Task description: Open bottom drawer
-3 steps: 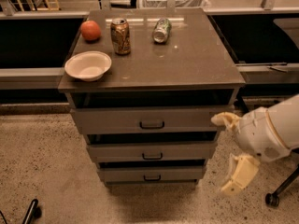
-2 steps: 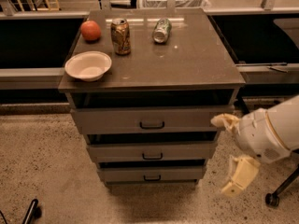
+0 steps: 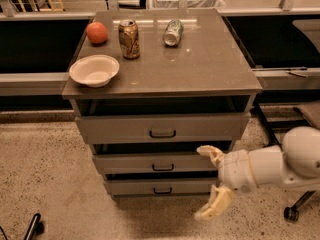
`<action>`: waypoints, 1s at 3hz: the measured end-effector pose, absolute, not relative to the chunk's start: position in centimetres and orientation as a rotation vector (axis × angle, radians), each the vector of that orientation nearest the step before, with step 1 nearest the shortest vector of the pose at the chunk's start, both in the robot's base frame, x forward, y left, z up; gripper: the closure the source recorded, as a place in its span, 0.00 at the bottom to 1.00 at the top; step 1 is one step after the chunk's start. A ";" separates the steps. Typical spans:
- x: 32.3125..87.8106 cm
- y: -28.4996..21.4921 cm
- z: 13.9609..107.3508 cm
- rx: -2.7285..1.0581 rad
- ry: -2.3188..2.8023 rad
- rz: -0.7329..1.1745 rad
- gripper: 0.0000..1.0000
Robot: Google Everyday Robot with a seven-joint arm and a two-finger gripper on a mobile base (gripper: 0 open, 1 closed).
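The bottom drawer (image 3: 161, 186) is the lowest and narrowest of three grey-brown fronts in the cabinet, with a small dark bar handle (image 3: 162, 190) at its centre. It looks shut. My gripper (image 3: 209, 183) is to the right of the cabinet's lower drawers, at about the height of the bottom drawer. Its two cream fingers are spread wide apart, one fingertip (image 3: 205, 149) up by the middle drawer (image 3: 160, 163) and one down near the floor. It holds nothing and does not touch the handle.
On the cabinet top (image 3: 200, 69) are a white bowl (image 3: 94, 70), an orange fruit (image 3: 97, 32), an upright can (image 3: 129, 39) and a can lying on its side (image 3: 173, 32). The top drawer (image 3: 162, 127) is widest. A chair caster (image 3: 290, 213) stands at the right.
My arm and gripper have moved left and slightly toward the cabinet's lower drawers. The drawers and the things on top have not moved.
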State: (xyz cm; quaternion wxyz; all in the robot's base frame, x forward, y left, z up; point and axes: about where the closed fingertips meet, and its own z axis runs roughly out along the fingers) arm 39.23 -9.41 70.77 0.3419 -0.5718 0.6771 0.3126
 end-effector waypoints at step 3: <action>39.9 -8.4 61.3 -1.338 1.638 0.864 0.00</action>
